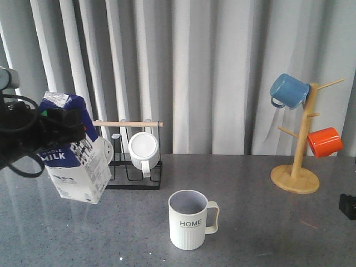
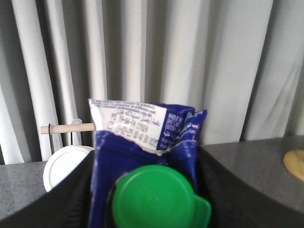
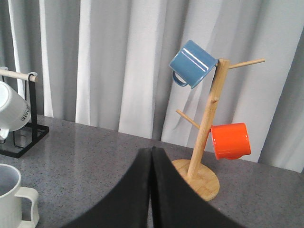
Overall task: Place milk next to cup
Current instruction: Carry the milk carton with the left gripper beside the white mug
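Left gripper (image 1: pixel 58 127): clamps the milk (image 1: pixel 75 158), tilted, off the table.
Cup (image 1: pixel 189 219): lies right of it, lower.
Right gripper (image 3: pixel 152 190): closed, empty.

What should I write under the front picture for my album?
The robot's left hand holds the tilted milk above the table, left of the HOME cup.

The scene is being backed by pale grey-white curtains (image 1: pixel 222 67), hanging in vertical folds across the whole rear. A grey speckled tabletop (image 1: pixel 261 222) is being lit softly, with faint reflections showing on it. At three o'clock a wooden mug tree (image 1: pixel 303 139) is being displayed; at ten o'clock a black wire rack (image 1: pixel 136 167) with a wooden bar is being kept.
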Controlling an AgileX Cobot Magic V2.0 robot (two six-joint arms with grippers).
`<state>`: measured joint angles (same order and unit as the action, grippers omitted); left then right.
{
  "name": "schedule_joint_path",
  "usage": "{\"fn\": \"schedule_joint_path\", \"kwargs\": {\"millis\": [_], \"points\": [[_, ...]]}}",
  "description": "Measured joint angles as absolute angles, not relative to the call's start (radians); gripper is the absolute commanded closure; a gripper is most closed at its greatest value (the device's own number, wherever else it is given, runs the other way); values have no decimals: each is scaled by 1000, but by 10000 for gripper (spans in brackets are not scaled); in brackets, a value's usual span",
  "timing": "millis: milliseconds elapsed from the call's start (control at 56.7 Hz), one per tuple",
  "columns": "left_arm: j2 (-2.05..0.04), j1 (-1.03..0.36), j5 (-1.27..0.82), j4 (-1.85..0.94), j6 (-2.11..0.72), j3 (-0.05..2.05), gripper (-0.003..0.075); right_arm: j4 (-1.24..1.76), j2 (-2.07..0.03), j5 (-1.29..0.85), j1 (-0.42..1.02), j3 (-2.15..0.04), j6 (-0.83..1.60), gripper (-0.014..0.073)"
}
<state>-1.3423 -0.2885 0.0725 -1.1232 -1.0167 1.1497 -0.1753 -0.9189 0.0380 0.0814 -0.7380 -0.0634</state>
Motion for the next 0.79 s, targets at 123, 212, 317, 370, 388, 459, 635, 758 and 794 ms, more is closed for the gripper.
{"fn": "schedule_joint_path", "kwargs": {"millis": [123,212,317,370,388,459,635,758,794], "points": [[-1378,-384,247,-1339,-1143,1146,637,-175,-919,38,81,-738,-63,602],[-1412,-429,300,-1418,-1192,1145,637,-175,-919,38,81,-738,-63,602],[-1472,-511,380,-1476,-1223,1145,637,-175,-919,38,81,-738,-63,602],[-1502,-550,431,-1514,-1230,1145,637,-175,-919,38,81,-738,-63,602],[-1514,-564,450,-1530,-1233,1145,637,-175,-919,38,81,-738,-63,602],[-1549,-595,501,-1581,-1247,1148,637,-175,-919,38,81,-738,-63,602],[-1641,-670,594,-1676,-1375,1231,637,-175,-919,38,81,-738,-63,602],[-1686,-700,594,-1705,-1441,1306,637,-175,-919,38,81,-738,-63,602],[-1698,-703,595,-1710,-1446,1326,637,-175,-919,38,81,-738,-63,602]]}}
